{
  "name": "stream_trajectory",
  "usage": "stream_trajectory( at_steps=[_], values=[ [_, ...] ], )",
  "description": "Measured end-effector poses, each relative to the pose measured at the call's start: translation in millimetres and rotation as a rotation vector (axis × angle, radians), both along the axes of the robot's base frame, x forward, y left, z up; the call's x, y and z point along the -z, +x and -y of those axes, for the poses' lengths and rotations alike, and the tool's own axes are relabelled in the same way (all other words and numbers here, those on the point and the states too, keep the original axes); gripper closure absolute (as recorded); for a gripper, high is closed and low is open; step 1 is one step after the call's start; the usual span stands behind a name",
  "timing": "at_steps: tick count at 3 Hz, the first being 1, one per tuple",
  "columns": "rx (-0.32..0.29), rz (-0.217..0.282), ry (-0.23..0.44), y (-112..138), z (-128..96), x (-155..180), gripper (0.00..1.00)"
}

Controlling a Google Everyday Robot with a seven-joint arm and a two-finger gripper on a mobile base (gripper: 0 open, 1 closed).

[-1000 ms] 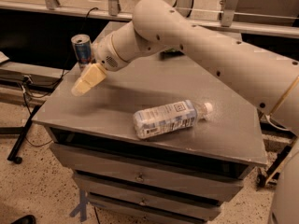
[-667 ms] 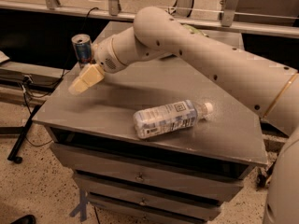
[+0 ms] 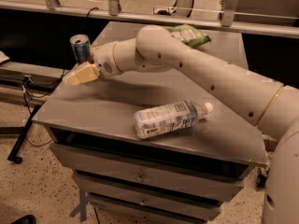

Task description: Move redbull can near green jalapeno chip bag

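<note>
Camera view shows upright blue-and-silver redbull can (image 3: 80,48) just behind the hand (image 3: 82,74).

My gripper (image 3: 80,74) hangs over the left edge of a grey metal cabinet (image 3: 93,111), whose knobbed drawers (image 3: 140,177) stack below its flat top. The floor (image 3: 32,190) is speckled beige, with black cables (image 3: 23,134) and a blue tape mark (image 3: 80,208) at left. Behind, a metal rail (image 3: 140,17) on upright posts crosses dark space. The light is warm.
</note>
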State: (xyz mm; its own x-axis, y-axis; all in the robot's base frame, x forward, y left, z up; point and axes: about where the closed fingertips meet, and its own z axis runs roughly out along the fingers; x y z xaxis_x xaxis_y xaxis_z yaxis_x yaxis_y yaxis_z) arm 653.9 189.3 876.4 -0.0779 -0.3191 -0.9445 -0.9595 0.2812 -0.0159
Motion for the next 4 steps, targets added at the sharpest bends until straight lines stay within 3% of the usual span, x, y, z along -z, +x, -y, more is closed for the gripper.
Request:
stream_trajectory(
  at_steps=[2, 3, 4],
  values=[
    [0.075, 0.027, 0.116, 19, -2, -21, 0.65],
    [0.104, 0.075, 0.12, 21, 33, -43, 0.89],
    [0.103, 0.073, 0.12, 21, 32, -42, 1.0]
  ],
)
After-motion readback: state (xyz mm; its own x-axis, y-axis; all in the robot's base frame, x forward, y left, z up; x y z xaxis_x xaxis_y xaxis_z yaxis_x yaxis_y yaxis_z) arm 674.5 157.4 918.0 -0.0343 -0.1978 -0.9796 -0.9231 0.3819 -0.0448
